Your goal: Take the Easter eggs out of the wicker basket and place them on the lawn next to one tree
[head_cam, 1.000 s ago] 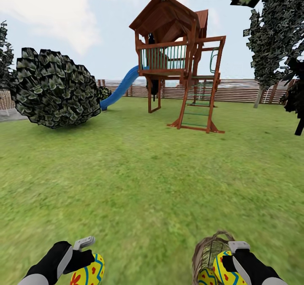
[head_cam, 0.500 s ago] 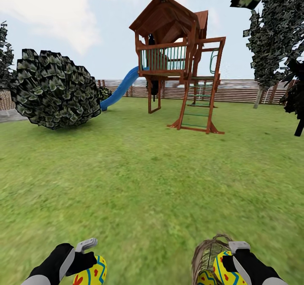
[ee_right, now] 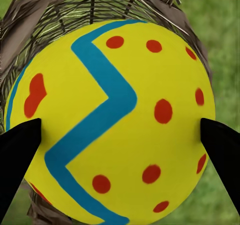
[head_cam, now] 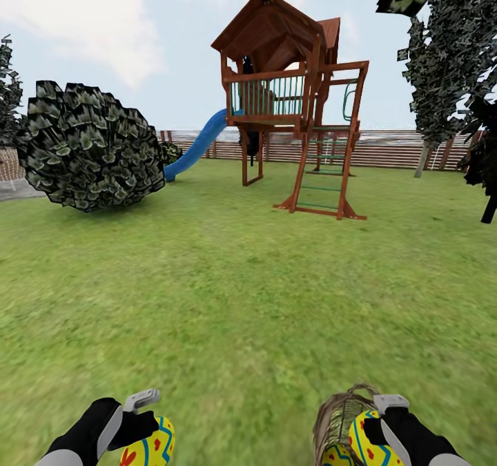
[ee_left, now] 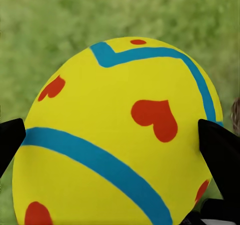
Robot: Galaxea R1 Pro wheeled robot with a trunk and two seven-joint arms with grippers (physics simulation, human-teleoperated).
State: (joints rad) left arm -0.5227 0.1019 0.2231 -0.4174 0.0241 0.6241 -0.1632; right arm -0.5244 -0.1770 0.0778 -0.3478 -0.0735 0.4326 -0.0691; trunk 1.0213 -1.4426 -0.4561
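Note:
My left gripper (head_cam: 140, 421) is shut on one Easter egg (head_cam: 156, 445), yellow with blue bands and red marks, held over the lawn (head_cam: 235, 300) at the near left. The left wrist view has that egg (ee_left: 115, 135) between the black fingers (ee_left: 220, 157). At the near right my right gripper (head_cam: 376, 430) is shut on a second egg (head_cam: 364, 442) at the mouth of the wicker basket (head_cam: 335, 414). In the right wrist view this egg (ee_right: 115, 125) covers the basket's opening (ee_right: 45, 20). A third egg (head_cam: 336, 456) peeks out inside the basket. The tree is at the right.
A wooden playset (head_cam: 297, 100) with a blue slide (head_cam: 197, 145) stands ahead, in front of a slatted fence (head_cam: 393, 147). A dark mottled bush (head_cam: 90, 145) sits at the left, and dark mottled foliage (head_cam: 449, 59) rises at the right. Open grass lies between.
My left gripper with its egg has drifted slightly right and lower over the last second. The right gripper, basket and camera have hardly moved.

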